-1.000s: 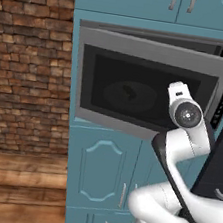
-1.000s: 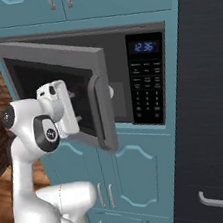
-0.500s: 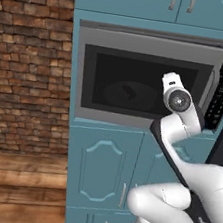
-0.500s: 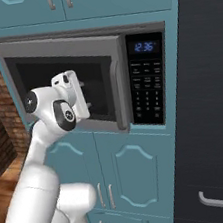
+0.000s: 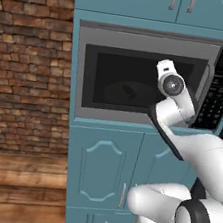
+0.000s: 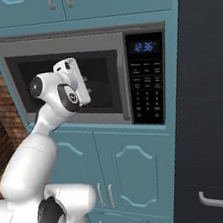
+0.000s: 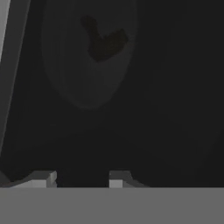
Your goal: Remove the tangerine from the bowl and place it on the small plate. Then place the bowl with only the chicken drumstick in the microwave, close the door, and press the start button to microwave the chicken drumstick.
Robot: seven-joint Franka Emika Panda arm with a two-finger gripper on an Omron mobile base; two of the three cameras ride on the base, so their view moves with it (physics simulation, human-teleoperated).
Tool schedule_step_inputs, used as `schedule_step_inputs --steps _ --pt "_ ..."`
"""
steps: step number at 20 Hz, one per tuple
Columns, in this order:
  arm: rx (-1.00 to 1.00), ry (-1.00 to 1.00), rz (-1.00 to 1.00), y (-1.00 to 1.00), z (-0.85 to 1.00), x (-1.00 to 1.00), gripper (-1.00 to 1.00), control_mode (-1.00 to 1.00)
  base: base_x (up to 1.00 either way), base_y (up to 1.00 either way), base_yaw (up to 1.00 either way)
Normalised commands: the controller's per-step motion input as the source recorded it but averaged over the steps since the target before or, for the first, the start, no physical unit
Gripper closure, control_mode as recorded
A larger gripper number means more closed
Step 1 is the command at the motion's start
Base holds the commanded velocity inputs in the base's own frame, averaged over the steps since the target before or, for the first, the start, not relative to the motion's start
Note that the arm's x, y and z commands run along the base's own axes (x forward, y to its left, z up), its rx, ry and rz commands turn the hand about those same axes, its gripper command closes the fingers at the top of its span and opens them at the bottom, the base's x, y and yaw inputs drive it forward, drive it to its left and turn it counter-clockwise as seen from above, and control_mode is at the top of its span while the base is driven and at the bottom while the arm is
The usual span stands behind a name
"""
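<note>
The grey microwave [image 5: 149,38] sits built into the teal cabinets, and its door [image 5: 132,119] stands closed. Through the dark glass I faintly see the bowl [image 7: 87,74] with the chicken drumstick [image 7: 103,41] lying in it. They also show dimly as the bowl [image 5: 122,94] and the drumstick [image 5: 129,91] in the left base view. My gripper [image 7: 81,179] points straight at the glass, close to it, left of the curved handle [image 6: 124,81]. Its fingertips [image 7: 43,178] stand a narrow gap apart with nothing between them. The tangerine and the small plate are out of view.
The black keypad strip [image 6: 149,95] with the blue display [image 6: 144,46] is to the right of the door. A dark tall appliance front [image 6: 212,93] fills the far right. A brick wall [image 5: 23,70] lies to the left, with wooden floor [image 5: 11,184] below.
The microwave door has swung from half open to fully closed, my hand following it in toward the glass. The gap between my fingers has narrowed.
</note>
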Motion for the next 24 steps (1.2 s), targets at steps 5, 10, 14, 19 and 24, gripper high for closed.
schedule_step_inputs --steps 5,10,14,19,24 --pt "0.06 0.01 0.00 -0.20 0.01 -0.67 -1.00 -1.00 0.00 0.00 0.00" --pt "0.17 0.01 0.01 -0.32 0.10 -1.00 -1.00 -1.00 0.00 0.00 0.00" --pt "0.28 0.02 0.10 -0.63 0.00 -1.00 -1.00 -1.00 0.00 0.00 0.00" --pt "0.33 0.00 0.13 -0.63 -0.07 -0.95 -1.00 -1.00 0.00 0.00 0.00" --pt "0.18 0.04 0.18 -0.04 -0.21 -0.29 -1.00 -1.00 0.00 0.00 0.00"
